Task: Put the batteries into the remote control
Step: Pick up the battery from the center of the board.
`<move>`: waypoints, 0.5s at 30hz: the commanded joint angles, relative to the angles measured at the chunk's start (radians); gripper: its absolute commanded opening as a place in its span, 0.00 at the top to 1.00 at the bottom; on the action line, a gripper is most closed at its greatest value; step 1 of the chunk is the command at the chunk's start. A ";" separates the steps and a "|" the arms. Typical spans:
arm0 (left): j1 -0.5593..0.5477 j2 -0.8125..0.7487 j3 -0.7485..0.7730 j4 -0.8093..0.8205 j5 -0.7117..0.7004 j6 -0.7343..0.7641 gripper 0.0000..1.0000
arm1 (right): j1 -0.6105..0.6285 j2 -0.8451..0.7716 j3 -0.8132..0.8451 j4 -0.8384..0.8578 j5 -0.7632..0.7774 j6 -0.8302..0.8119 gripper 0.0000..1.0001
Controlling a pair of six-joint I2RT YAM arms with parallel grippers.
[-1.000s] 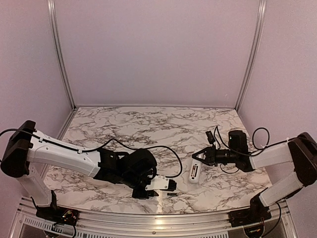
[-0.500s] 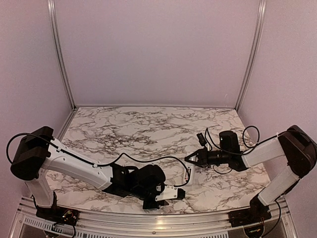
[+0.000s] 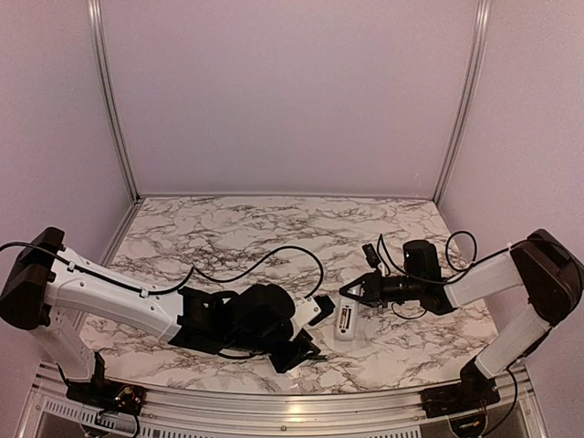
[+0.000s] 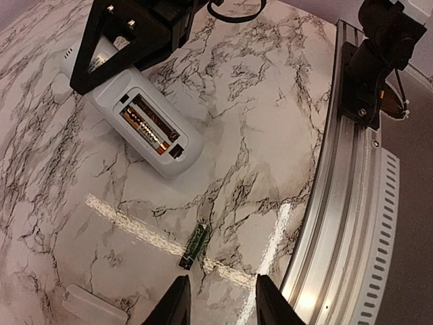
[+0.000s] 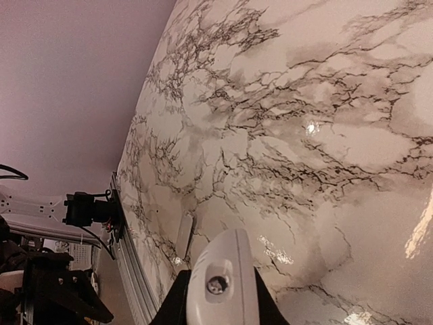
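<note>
White remote control by the tabletop near edge, right jaws clamped on it | dark battery loose beside that edge | left jaws apart, empty | I fear my grab rolls it away.

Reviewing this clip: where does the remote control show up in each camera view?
Top external: remote control low, just right of centre.
Left wrist: upper left, back up, battery bay open.
Right wrist: bottom centre, apparently only its rounded white end.
Shared landmark: the metal rail at the near edge, right side in the left wrist view, lower left in the right wrist view.
</note>
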 commanded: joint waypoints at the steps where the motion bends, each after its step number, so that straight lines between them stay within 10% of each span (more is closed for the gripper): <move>1: -0.010 0.023 0.019 -0.109 -0.047 -0.195 0.65 | 0.007 -0.002 0.044 0.018 0.005 0.000 1.00; 11: -0.031 0.139 0.264 -0.395 -0.083 -0.362 0.65 | -0.069 -0.078 0.029 -0.050 0.005 -0.025 1.00; 15: -0.045 0.226 0.392 -0.505 -0.074 -0.402 0.45 | -0.097 -0.124 0.023 -0.091 0.009 -0.042 1.00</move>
